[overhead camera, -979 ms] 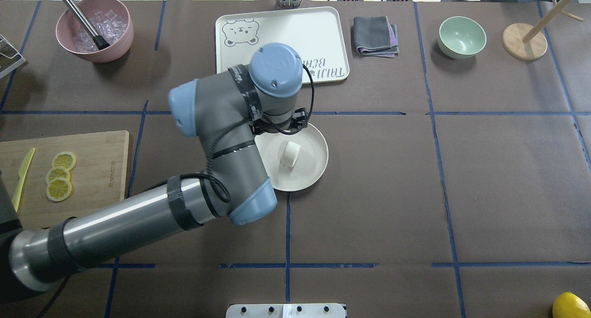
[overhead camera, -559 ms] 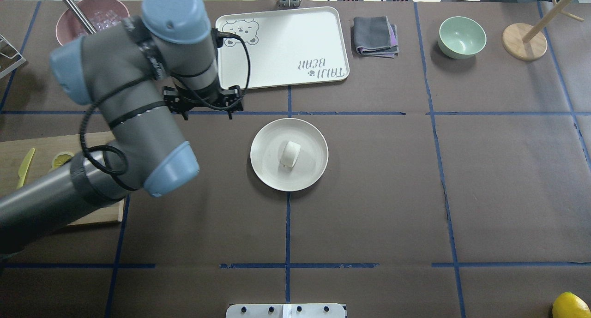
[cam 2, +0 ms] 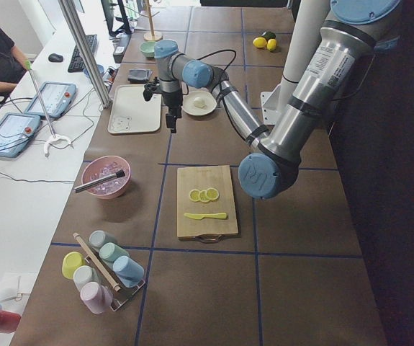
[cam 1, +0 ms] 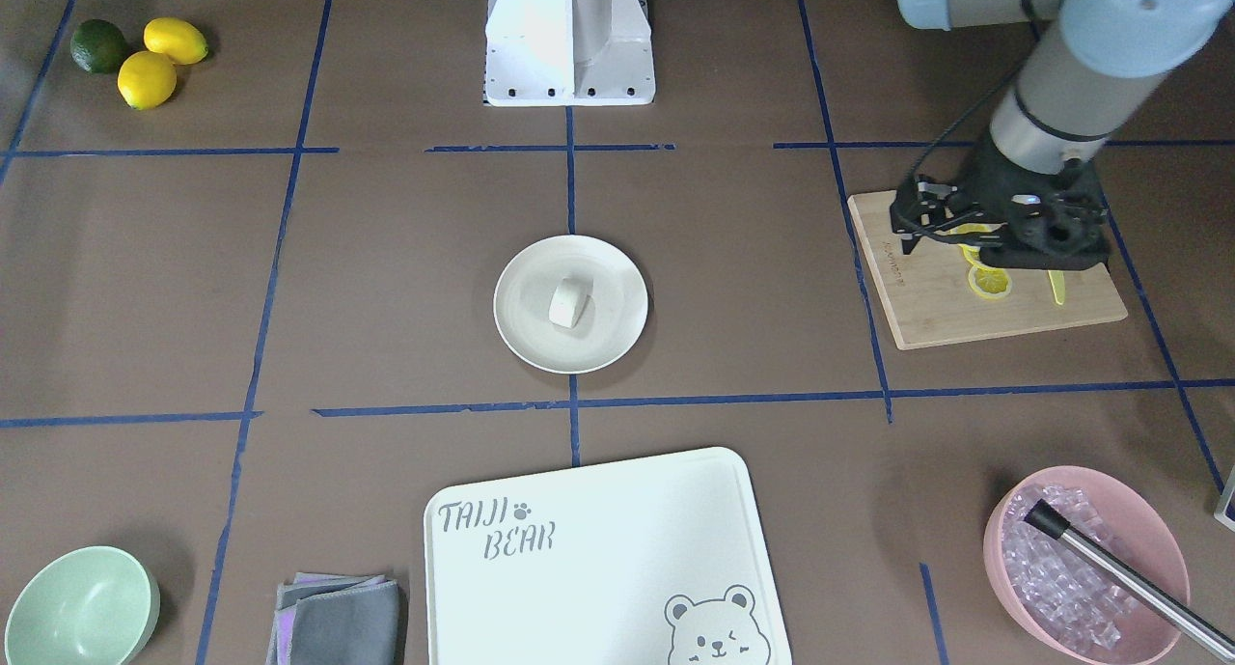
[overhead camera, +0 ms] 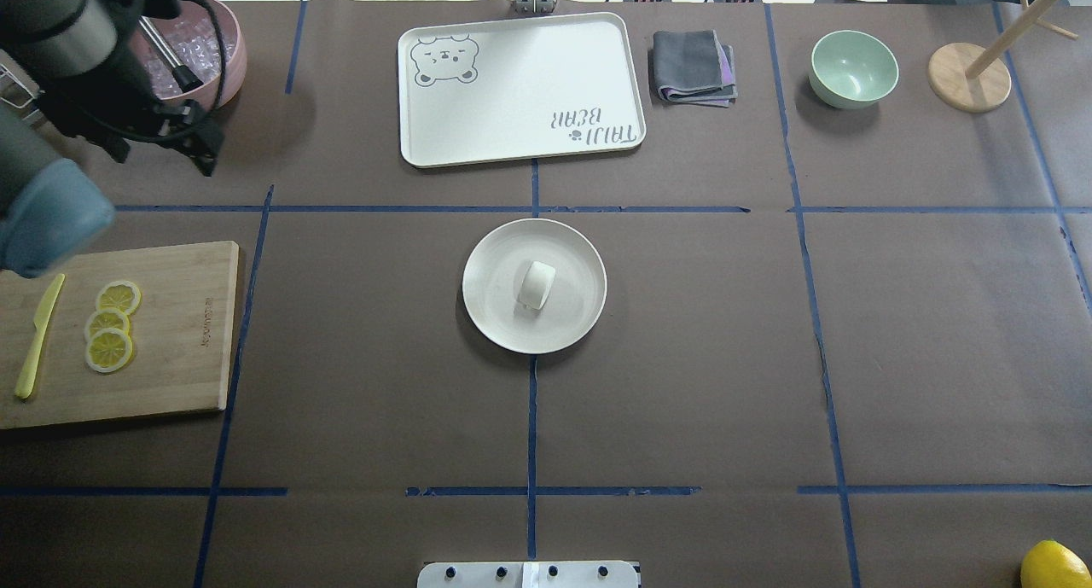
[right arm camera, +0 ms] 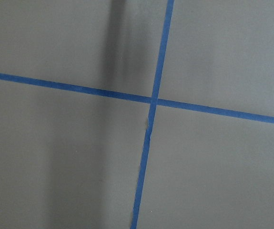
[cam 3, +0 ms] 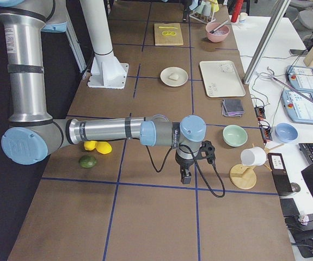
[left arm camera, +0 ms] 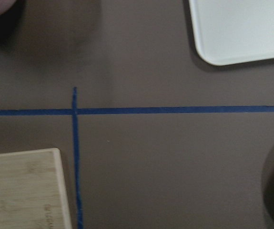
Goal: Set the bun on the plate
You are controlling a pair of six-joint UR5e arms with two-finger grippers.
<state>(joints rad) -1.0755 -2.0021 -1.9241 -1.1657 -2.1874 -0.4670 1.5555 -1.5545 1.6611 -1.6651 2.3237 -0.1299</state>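
From where I stand, the bun sits near the middle of the plate, which is at the table's centre. The bun lies on its side, its long axis running roughly away from the robot and a little skewed. The left gripper hangs by the pink bowl of ice, its jaws spread and nothing between them. From there the bun lies well off to its right and nearer the robot's base. The right gripper hovers past the table's far right end, and its jaws stand open. The left looks the nearer of the two. I'd call the placing done, with nothing left to reach for.
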